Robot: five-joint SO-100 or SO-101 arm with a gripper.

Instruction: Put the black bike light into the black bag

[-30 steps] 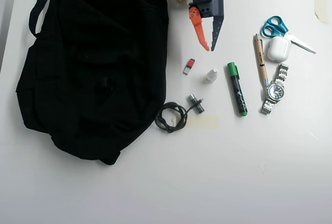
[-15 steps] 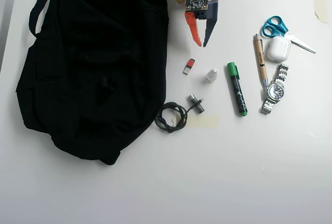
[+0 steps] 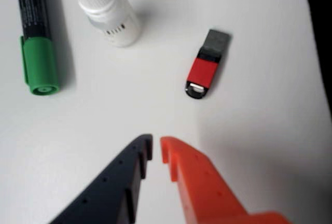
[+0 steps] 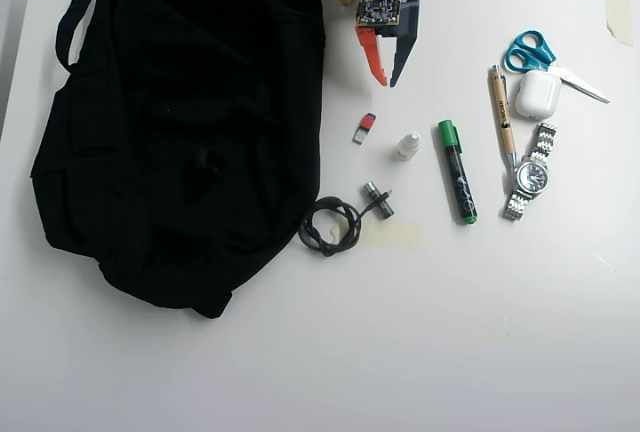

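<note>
I see the black bike light (image 4: 208, 161) lying as a small lump on top of the black bag (image 4: 180, 102), which fills the overhead view's left. My gripper (image 4: 386, 82) hangs over bare table right of the bag, fingertips nearly together and empty, above the red-black USB stick (image 3: 206, 64), white dropper bottle (image 3: 106, 10) and green marker (image 3: 35, 37).

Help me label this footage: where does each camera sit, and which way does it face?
Wrist view: rides on the arm, looking down past the gripper, nearly closed, at the red USB stick, white dropper bottle and green marker.
Overhead view: fixed above, looking straight down at the table, black bag and gripper at the top edge.
Shared: gripper, USB stick, bottle, marker.
</note>
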